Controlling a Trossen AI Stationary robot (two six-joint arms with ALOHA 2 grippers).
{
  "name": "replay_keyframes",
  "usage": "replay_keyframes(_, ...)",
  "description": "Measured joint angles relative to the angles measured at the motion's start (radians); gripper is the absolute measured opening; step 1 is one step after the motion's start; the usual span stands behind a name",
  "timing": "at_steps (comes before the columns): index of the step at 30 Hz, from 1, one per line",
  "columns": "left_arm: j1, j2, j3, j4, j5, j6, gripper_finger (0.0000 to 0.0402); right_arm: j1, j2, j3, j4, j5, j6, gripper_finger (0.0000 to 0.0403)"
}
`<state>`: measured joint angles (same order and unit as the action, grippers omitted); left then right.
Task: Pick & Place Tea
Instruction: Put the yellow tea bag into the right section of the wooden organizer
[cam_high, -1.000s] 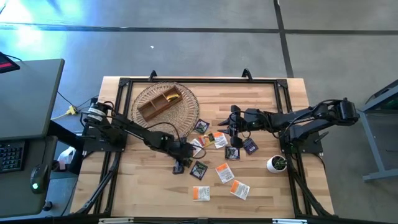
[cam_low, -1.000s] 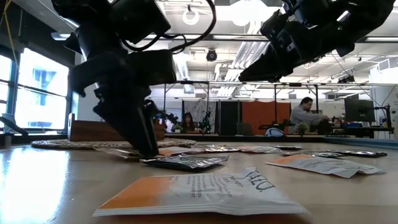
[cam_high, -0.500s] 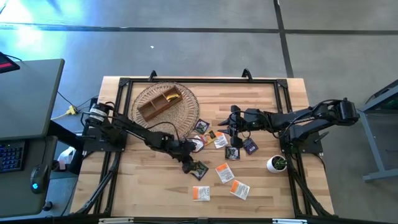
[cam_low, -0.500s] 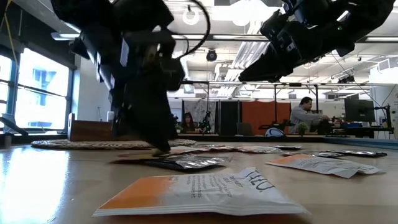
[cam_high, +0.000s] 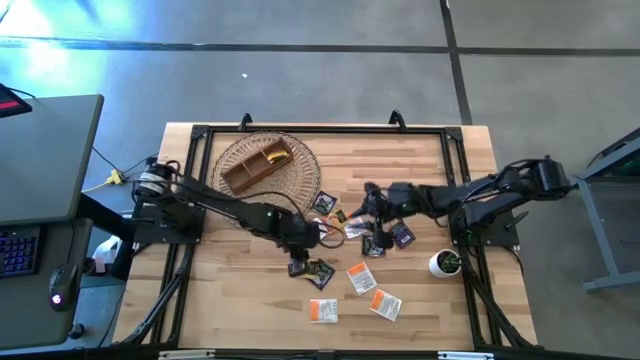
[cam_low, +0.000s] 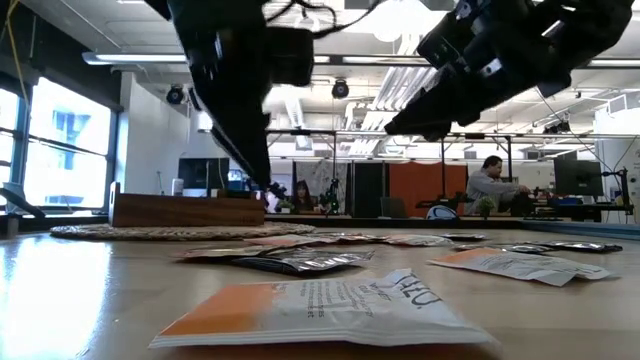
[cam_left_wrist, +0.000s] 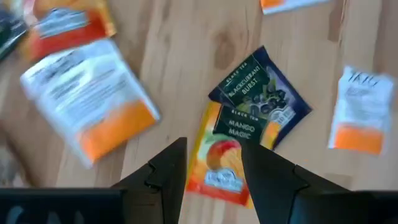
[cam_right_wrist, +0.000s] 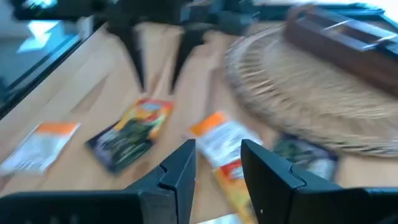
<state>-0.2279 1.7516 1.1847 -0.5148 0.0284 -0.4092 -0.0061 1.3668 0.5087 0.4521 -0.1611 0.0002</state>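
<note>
Tea sachets (cam_high: 355, 275): scattered on counter (cam_high: 420, 160), centre to lower right of high view. Left claw (cam_high: 297, 266): open, empty, hovering directly above Mango Magic sachet (cam_left_wrist: 225, 155); long axis in line with fingers. Right claw (cam_high: 352, 212): open, empty, above upper cluster.

- The floor (cam_high: 300, 80) around the table is smooth grey concrete, crossed by dark seam lines.
- A dark grey desk (cam_high: 45, 150) stands beside the table's left side; a keyboard (cam_high: 20, 250) and a mouse (cam_high: 62, 285) lie at its near edge.
- In the low view, the room behind is an open office with tall windows (cam_low: 60, 150) at the left admitting bright daylight.
- The ceiling carries long strip lights (cam_low: 400, 90) and exposed ducts.
- An orange partition wall (cam_low: 425, 188) stands at the far end.
- A person (cam_low: 490, 185) sits at a far desk, near monitors (cam_low: 578, 178).
</note>
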Motion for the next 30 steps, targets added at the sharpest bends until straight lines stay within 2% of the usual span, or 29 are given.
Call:
replay_keyframes(7, 0.006, 0.078, -0.005, 0.023, 0.057, 0.140, 0.0152, 0.118, 0.159, 0.009, 0.165, 0.047, -0.065, 0.0124)
replay_keyframes(10, 0.011, 0.130, 0.002, 0.074, 0.093, 0.160, 0.0152, 0.137, 0.188, 0.026, 0.173, 0.039, -0.061, 0.0124)
replay_keyframes(20, 0.019, 0.199, 0.003, 0.066, 0.069, 0.183, 0.0152, 0.183, 0.217, 0.029, 0.199, 0.039, -0.024, 0.0124)
replay_keyframes(25, 0.026, 0.201, 0.003, 0.075, 0.036, 0.021, 0.0152, 0.205, 0.284, 0.029, 0.300, 0.038, -0.014, 0.0122)
replay_keyframes(30, 0.045, 0.202, 0.002, 0.115, 0.009, -0.282, 0.0152, 0.205, 0.368, 0.062, 0.353, 0.036, 0.004, 0.0104)
